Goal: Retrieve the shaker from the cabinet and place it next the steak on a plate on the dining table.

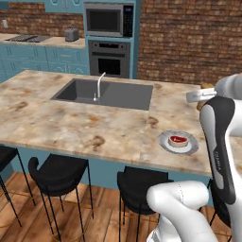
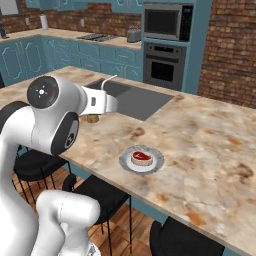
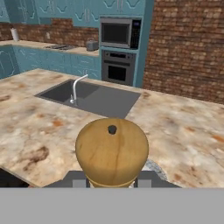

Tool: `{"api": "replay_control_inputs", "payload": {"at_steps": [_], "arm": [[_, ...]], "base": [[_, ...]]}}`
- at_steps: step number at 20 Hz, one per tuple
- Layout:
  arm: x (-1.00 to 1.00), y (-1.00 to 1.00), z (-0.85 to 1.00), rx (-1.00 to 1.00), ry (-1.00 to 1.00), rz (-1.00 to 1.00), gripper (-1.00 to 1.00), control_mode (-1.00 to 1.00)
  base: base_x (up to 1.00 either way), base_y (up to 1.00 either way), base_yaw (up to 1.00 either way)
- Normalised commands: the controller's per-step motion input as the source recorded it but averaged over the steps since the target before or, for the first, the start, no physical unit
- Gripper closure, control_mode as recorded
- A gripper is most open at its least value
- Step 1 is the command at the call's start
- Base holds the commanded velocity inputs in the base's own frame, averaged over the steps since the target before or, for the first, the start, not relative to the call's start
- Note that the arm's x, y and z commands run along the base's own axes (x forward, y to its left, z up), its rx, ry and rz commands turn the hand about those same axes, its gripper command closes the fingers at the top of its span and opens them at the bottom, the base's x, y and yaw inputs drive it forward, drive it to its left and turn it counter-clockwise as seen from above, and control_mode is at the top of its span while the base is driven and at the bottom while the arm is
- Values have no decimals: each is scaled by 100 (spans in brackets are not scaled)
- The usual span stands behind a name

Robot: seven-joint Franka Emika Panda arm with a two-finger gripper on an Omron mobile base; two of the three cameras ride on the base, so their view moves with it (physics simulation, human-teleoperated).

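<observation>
My gripper (image 3: 111, 180) is shut on the tan wooden shaker (image 3: 111, 148), whose knobbed top faces the hand camera. In the left base view, bits of the shaker (image 1: 206, 87) peek out beside my white hand, held above the right part of the dining table (image 1: 71, 118). The shaker (image 2: 92, 118) also shows under the hand in the right base view. The grey plate (image 1: 189, 147) with the red steak (image 1: 178, 139) lies near the table's front edge, below and slightly left of the hand. The plate's rim (image 2: 125, 161) and the steak (image 2: 141, 157) sit right of the hand. Teal wall cabinets (image 3: 83, 11) hang on the far wall.
A dark sink (image 1: 118, 94) with a silver tap (image 1: 99, 85) is set in the table's middle. Black stools (image 1: 56, 172) stand along the near side. Oven and microwave (image 1: 108, 21) stand against the brick wall, with a toaster (image 1: 71, 34) on the back counter.
</observation>
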Motion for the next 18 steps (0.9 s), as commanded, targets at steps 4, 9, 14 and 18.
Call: {"api": "replay_control_inputs", "payload": {"at_steps": [4, 9, 14, 18], "arm": [[0, 0, 0, 0, 0, 0, 100, 100], [0, -5, -2, 0, 0, 0, 100, -100], [3, -57, -11, 0, 1, 6, 100, -100], [18, -61, -6, 0, 2, 17, 100, -100]], "base": [[5, 0, 1], [0, 0, 0], [0, 0, 0], [0, 0, 0]]}}
